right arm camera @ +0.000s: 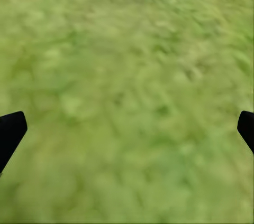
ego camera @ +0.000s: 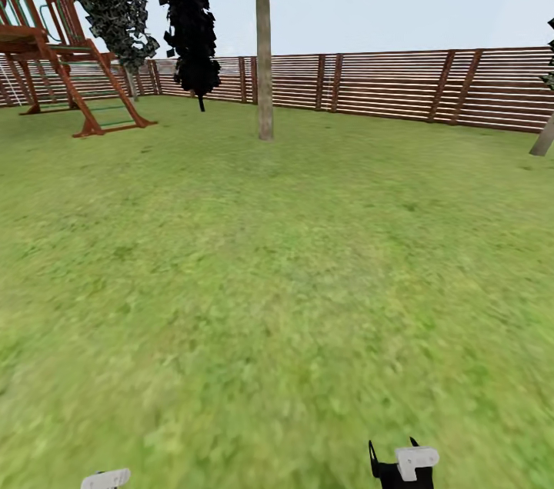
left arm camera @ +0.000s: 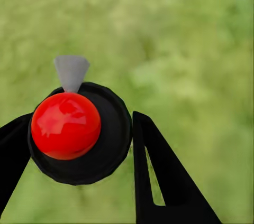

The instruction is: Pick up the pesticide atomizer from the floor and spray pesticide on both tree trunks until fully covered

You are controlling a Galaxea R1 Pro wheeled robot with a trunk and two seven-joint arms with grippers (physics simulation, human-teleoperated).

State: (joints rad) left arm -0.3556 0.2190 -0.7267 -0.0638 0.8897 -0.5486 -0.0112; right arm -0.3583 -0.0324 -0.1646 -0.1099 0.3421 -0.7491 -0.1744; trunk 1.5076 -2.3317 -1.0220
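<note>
Head view: a lawn [ego camera: 277, 304] runs up to a brown slat fence [ego camera: 400, 85]. A tree [ego camera: 265, 35] with a straight beige-grey trunk [ego camera: 265, 74] stands well ahead, near the fence, its leafy crown at the top edge. Beside it on the left is a near-black conifer [ego camera: 192, 28], and further left a red-brown wooden play frame [ego camera: 54, 51] with a ladder. A second, leaning trunk [ego camera: 544, 137] shows at the right edge. At the bottom edge sit a pale part of the left arm [ego camera: 106, 479] and a black-and-white part of the right arm [ego camera: 404, 466].

Left wrist view: the left gripper [left arm camera: 79, 145] is clenched on the atomizer [left arm camera: 79, 134], its two black fingers [left arm camera: 159, 171] pressing either side of the black round body. A red ball top and a grey nozzle show on it, above blurred grass.

Right wrist view: the right gripper [right arm camera: 127, 129] is spread wide with nothing between its black fingertips [right arm camera: 10, 131], over grass.
</note>
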